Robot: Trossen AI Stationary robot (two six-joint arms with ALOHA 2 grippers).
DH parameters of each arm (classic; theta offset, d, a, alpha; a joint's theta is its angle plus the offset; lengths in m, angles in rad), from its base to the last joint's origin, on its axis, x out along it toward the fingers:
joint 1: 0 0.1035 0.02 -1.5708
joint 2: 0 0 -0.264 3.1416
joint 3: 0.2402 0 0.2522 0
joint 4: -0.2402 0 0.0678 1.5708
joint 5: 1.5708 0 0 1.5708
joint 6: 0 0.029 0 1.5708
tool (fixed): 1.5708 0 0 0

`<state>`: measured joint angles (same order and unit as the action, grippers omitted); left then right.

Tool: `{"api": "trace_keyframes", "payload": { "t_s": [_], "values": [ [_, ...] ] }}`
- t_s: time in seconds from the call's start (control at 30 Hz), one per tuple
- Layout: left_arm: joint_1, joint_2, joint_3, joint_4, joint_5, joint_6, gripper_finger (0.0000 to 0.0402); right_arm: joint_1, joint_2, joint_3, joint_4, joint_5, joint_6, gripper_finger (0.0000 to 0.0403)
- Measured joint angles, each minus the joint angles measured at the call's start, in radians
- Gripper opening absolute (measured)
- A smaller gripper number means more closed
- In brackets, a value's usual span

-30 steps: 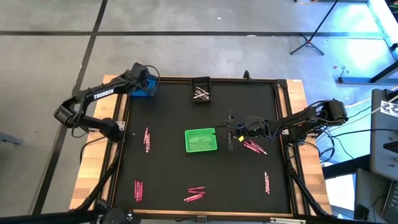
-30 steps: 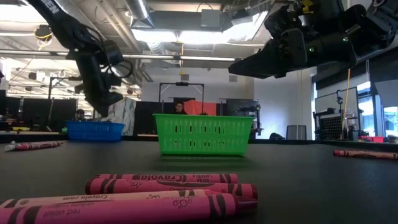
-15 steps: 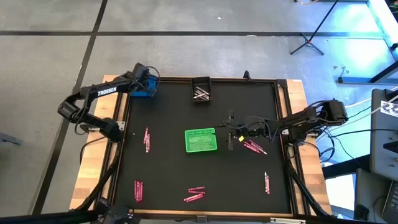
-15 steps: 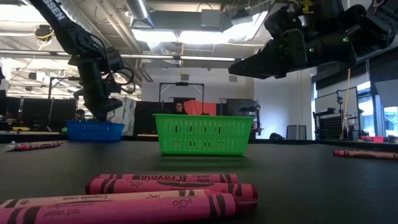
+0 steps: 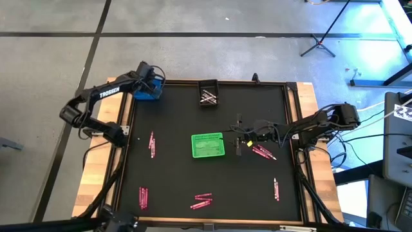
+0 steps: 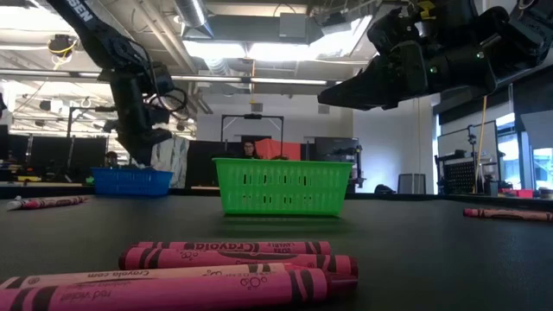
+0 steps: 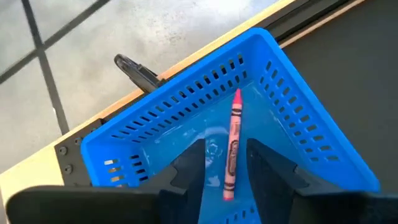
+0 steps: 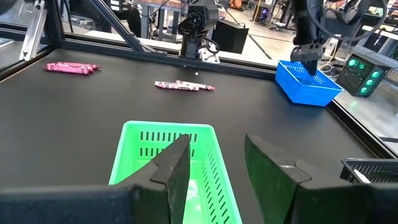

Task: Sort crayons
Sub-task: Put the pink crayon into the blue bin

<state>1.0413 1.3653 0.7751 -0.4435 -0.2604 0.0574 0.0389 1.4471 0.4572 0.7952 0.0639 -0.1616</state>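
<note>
Since a second ago your left gripper (image 7: 227,167) has shifted a little along the far-left corner and now hangs right over the blue bin (image 5: 147,94); in its wrist view the fingers are spread, and a pink crayon (image 7: 232,145) lies loose on the bin floor between them — dropped, by the look of it, not held. Your right gripper (image 8: 214,158) has not budged: it hovers just right of the green bin (image 5: 208,145) in mid-table, jaws apart and holding nothing.

The rest of the crayons are scattered on the black mat (image 5: 174,116): one pair left of the green bin (image 5: 152,145), a cluster just under your right arm (image 5: 263,152), one toward the near right (image 5: 275,188), a small pile at the near edge (image 5: 201,202) and another at the near left (image 5: 142,197). A few pale ones sit in the black bin (image 5: 208,93) at the far edge.

Expect these to be light, stiff and waxy — they roll easily and could snap if you squeeze hard. Take each one across its paper-wrapped middle, jaws square to its length, and where sticks lie touching, pick the outermost first so you don't drag its neighbour
</note>
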Motion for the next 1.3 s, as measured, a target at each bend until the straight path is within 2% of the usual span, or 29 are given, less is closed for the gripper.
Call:
{"api": "trace_keyframes", "payload": {
  "t_s": [0.3,0.43,0.6,0.9,1.03,1.3],
  "values": [
    [-0.118,-0.029,0.084,-0.215,0.052,-0.002,0.0109,0.0,0.0,0.0,0.029,0.0,0.0,0.015],
    [-0.193,-0.037,0.079,-0.3,0.136,-0.031,0.0109,0.0,0.0,0.0,0.03,0.0,0.0,0.015],
    [-0.293,-0.037,0.046,-0.367,0.202,-0.14,0.0109,0.0,0.0,0.0,0.028,-0.002,0.02,0.015],
    [-0.483,-0.037,-0.055,-0.414,0.238,-0.412,0.0109,0.0,0.0,0.0,0.015,-0.003,0.025,0.015],
    [-0.549,-0.037,-0.077,-0.489,0.251,-0.546,0.0109,0.0,0.0,0.0,0.015,-0.003,0.026,0.015],
    [-0.65,-0.037,-0.101,-0.513,0.316,-0.664,0.0109,0.0,0.0,0.0,0.006,0.008,0.0,0.015]
  ]
}}
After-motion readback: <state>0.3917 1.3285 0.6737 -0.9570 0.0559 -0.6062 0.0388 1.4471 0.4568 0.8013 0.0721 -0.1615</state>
